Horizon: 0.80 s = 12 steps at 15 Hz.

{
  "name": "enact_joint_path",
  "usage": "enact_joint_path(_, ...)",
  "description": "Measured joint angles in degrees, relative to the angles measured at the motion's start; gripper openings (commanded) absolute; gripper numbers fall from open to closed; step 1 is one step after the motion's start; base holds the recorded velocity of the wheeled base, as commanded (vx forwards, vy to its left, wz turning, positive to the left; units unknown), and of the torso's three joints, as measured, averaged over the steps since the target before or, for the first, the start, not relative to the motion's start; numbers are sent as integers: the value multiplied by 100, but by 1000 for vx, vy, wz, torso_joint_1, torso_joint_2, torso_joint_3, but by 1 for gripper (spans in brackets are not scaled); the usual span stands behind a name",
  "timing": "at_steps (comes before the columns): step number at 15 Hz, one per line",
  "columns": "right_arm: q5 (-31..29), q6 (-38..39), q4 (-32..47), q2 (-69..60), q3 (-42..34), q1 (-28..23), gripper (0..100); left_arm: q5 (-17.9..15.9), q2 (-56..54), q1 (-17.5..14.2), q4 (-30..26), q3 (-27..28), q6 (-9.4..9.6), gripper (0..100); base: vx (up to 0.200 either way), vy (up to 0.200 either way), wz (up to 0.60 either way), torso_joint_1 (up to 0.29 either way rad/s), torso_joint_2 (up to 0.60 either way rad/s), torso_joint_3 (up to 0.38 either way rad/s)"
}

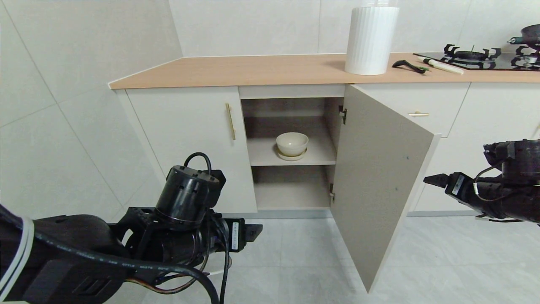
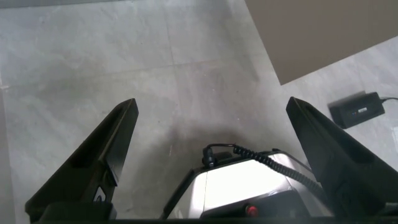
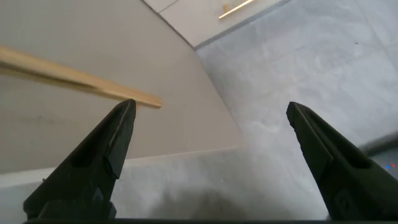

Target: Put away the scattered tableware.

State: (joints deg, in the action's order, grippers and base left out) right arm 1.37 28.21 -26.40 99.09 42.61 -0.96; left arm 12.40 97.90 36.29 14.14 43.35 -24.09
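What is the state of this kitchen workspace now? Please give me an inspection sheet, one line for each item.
Surface: wooden countertop along the wall.
Job's things: bowl on a plate, on the cabinet's upper shelf; door open.
Clutter: white vase, black tool and white tool on the countertop, beside the stove.
Grippers: left gripper open, empty, above the floor; right gripper open, empty, near the door.
Cables: black cables on the left arm.
Surroundings: tiled floor, tiled wall.

the bowl [image 1: 292, 143] looks like smooth, glossy cream ceramic. the tabletop [image 1: 236, 69] is matt, light wood grain. the open cabinet door [image 1: 375, 169] is smooth and matt; the handle [image 1: 230, 121] on the left door is brass-coloured metal. the white container [image 1: 370, 40] is ribbed. the floor tiles [image 1: 303, 249] have a faint sheen. the left claw [image 2: 211, 109] and right claw [image 3: 211, 106] are matt black plastic.
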Motion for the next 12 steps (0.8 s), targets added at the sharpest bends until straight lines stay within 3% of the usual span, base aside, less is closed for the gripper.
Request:
enact_joint_path(6, -28, 239, -789, 83, -16, 296, 100, -9, -41, 4, 0, 4, 1, 100, 0, 0, 0, 0, 0, 0)
enact_joint_path(12, -22, 239, -816, 177, -22, 862, 100, -13, -88, 0, 0, 6, -2, 100, 0, 0, 0, 0, 0, 0)
